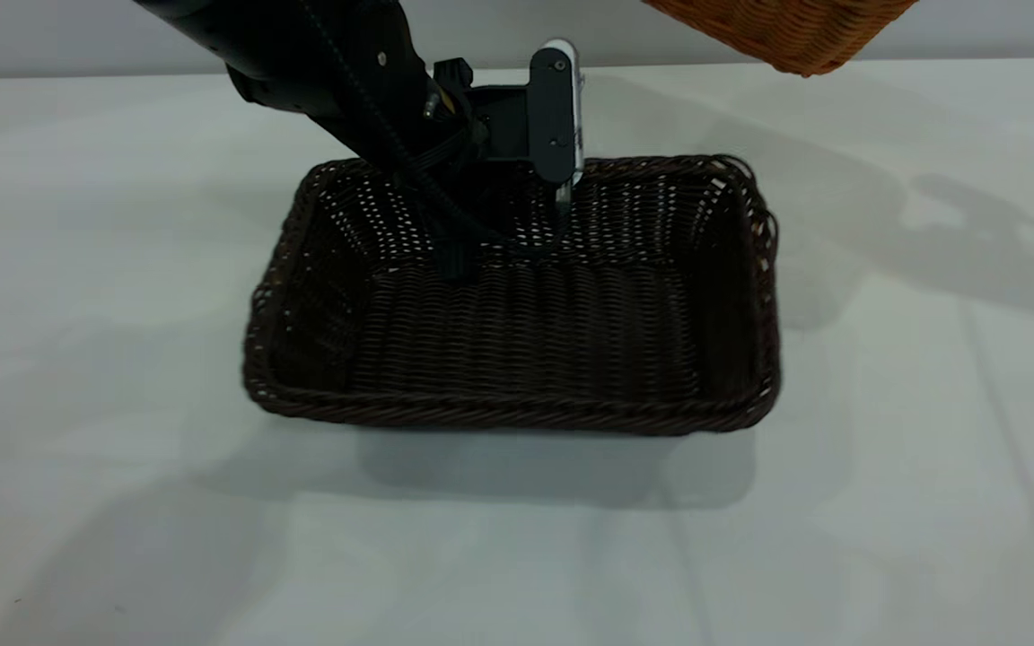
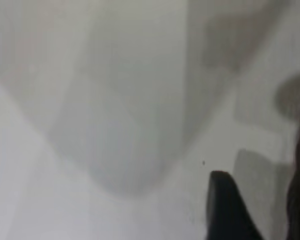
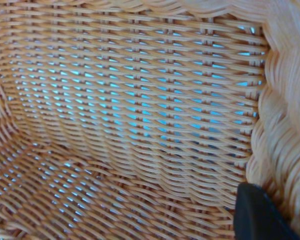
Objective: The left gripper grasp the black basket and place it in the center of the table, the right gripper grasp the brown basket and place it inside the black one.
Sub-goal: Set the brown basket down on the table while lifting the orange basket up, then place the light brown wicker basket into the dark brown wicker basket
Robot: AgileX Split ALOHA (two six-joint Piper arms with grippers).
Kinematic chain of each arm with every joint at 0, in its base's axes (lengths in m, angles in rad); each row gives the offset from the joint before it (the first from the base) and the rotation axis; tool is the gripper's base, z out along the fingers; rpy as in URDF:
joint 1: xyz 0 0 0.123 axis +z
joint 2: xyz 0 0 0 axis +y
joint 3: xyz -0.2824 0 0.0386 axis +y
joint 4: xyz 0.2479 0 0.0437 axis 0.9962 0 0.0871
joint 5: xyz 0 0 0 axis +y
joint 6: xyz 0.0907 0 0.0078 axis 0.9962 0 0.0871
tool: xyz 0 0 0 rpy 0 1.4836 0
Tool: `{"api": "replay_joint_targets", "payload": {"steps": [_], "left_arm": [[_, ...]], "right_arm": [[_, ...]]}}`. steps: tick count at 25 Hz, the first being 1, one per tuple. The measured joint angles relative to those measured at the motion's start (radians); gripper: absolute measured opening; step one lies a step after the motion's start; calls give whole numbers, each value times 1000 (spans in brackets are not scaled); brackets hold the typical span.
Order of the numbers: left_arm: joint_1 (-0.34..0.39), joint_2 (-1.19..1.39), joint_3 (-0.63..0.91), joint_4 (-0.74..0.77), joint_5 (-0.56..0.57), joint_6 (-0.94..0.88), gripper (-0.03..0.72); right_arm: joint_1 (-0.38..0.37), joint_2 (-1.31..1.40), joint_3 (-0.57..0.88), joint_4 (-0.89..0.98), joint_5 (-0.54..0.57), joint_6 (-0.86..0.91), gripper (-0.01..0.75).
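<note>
Dark wicker, the black basket [image 1: 517,305], is sitting flat on the table [image 1: 122,538] about mid-table in the exterior view, long axis running left-right across that view, open side up and nothing in it but the arm end. Its near rim is facing the camera; the far wall is where the left gripper [image 1: 562,193] is working. That gripper is reaching down from the upper left over the far rim, one finger dropping inside the far wall, approx at the wall's middle. The fingers are parted, not clamping the wall: the left wrist view is giving only blurred pale table and a dark fingertip [image 2: 225,205], no wicker betw the fingers.

Farther back and up, the brown basket [image 1: 786,31] is hanging in the air at the top edge, right of the black one and well above the table, only its underside corner showing. The right gripper [image 3: 260,215] is closed on its rim, judging by the wrist view: woven wall filling the pic, one black fingertip pressing beside the braided edge.

Key relation, as a judgement: brown basket is lying up and to the right of the black basket's opening, so it needs to travel left & down, long axes matched, w/ the left arm out of the way first
</note>
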Motion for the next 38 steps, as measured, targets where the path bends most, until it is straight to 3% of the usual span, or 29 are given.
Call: {"api": "replay_joint_targets", "payload": {"steps": [4,11,16,20,28,38], "left_arm": [[-11,-10,0,-9,-7,-54,426],[-16,-100,12,-11,25,-62,450],[-17,-222,16,-12,124,-63,450],[-17,-364,17,-12,229,-64,450],[-17,-728,18,-12,312,-64,450],[-17,-1018,18,-12,333,-118,450]], "right_arm": [[-3,0,0,-1,0,0,67],[-106,0,0,1,-7,43,69],[-173,0,0,-2,18,46,69],[-175,0,0,-29,60,46,69],[-16,0,-6,-183,125,45,71],[298,80,-9,-222,97,4,73]]}}
